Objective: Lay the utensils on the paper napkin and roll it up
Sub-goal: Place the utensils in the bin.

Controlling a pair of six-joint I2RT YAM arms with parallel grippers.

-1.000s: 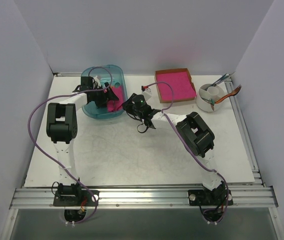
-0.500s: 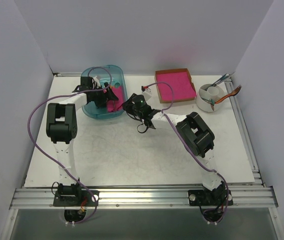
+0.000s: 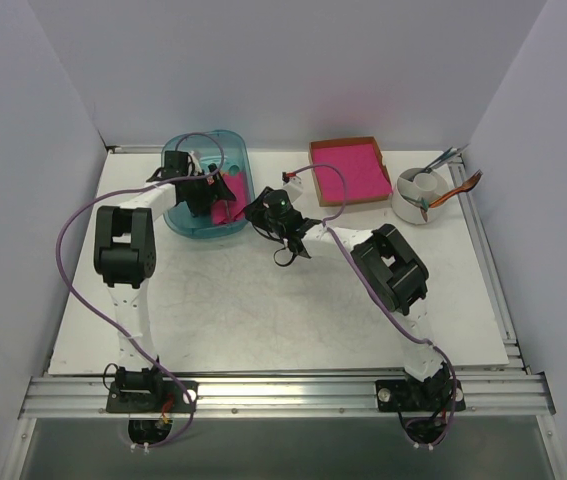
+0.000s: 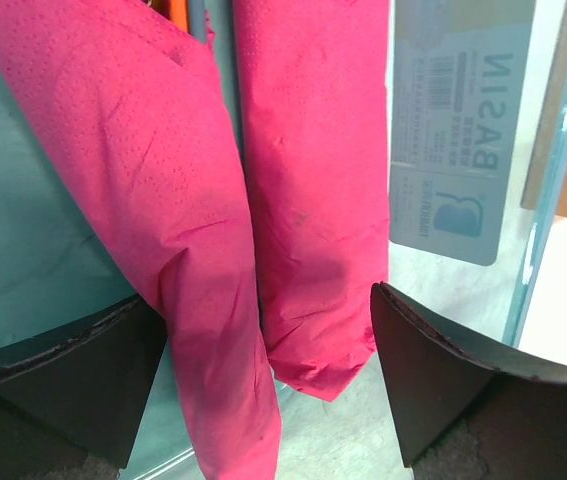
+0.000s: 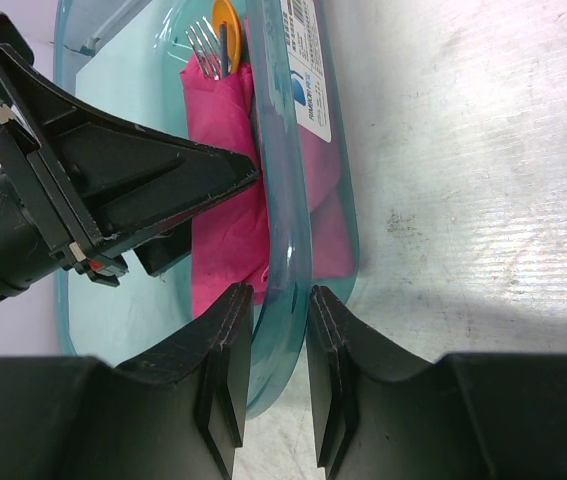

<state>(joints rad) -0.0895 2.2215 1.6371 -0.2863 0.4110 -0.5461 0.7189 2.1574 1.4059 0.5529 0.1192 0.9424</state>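
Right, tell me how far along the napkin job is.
Done: the fork and spoon sit wrapped in the partly rolled napkin, lying in the basin. In hand: the right jaws grip the basin's rim; the left jaws stand open over the roll. Left: closing the left jaws on the napkin and finishing the roll.

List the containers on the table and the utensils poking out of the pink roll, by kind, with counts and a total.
Teal basin: 1
Cardboard box of pink sheets: 1
White cup: 1
Grey-white bowl: 1
Fork: 1
Orange spoon: 1
Total: 6
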